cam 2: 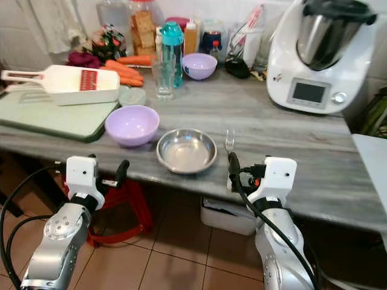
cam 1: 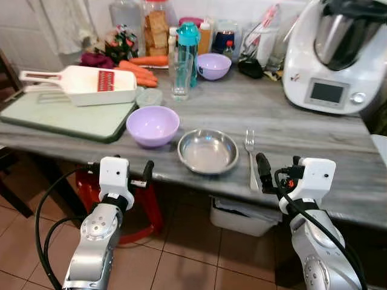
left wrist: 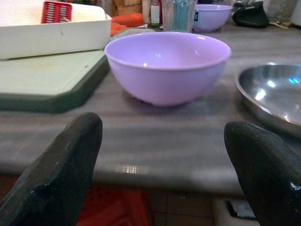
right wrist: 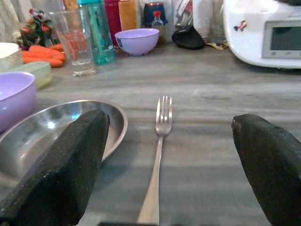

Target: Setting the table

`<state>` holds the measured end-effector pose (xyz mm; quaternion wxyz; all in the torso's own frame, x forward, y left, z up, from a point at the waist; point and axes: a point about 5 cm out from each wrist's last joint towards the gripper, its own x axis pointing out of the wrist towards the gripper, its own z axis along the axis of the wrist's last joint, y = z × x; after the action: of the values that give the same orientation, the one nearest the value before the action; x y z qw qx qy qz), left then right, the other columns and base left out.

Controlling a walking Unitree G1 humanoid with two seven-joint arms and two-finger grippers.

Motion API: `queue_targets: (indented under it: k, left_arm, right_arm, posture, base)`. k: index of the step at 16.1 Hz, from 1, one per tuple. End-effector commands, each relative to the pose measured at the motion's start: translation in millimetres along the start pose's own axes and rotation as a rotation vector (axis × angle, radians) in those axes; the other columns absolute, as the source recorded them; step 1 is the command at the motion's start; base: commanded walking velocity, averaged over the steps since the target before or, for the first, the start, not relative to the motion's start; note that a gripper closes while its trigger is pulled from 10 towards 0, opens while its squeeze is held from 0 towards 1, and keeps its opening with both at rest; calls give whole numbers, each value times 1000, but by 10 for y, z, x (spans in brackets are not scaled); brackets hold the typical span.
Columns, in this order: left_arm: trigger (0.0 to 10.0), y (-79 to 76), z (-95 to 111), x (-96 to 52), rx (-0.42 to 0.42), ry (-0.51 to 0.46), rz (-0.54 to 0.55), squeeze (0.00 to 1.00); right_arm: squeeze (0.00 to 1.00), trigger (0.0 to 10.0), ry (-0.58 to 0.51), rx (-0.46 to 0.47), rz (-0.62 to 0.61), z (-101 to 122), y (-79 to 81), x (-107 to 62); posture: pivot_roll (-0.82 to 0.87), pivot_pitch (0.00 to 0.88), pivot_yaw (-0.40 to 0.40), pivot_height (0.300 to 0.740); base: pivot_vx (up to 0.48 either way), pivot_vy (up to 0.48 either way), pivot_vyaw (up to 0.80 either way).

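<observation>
Fork flat on the grey counter, tines pointing away from the robot, just right of the steel plate and apart from it. Lilac bowl just left of the plate, beside the green cutting board. Right gripper at the counter's near edge, fingers spread wide to either side of the fork handle, not touching it. Left gripper level with the counter edge in front of the lilac bowl, fingers likewise spread, holding nothing. Drinking glass, second lilac bowl and white kitchen machine farther back.
</observation>
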<state>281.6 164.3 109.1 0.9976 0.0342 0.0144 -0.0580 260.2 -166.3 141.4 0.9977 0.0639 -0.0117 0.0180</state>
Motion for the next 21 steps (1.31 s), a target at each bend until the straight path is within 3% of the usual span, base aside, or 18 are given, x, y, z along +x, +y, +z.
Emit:
queue_targets:
  k: [1, 11, 14, 21]
  left_arm:
    - [10000, -48, -23, 3, 3, 10, -21, 0]
    - [10000, -61, -5, 31, 12, -4, -48, 0]
    - [10000, -73, 48, 28, -4, -43, -111, 0]
    - [10000, -129, 67, 39, -6, -56, -145, 0]
  right_arm:
    - [0, 10000, 14, 12, -23, -19, -56, -1]
    - [0, 10000, 26, -6, -46, -66, -59, 20]
    - [0, 10000, 24, 3, -45, -66, -56, 24]
    - [0, 10000, 28, 9, -33, -68, -36, 56]
  posture:
    - [-33, 0, -23, 740]
    - [-28, 0, -14, 740]
    - [-28, 0, -14, 740]
    - [-32, 0, -15, 740]
  base:
    - [-337, 0, 0]
    - [-335, 0, 0]
    - [0, 0, 0]
    - [0, -44, 0]
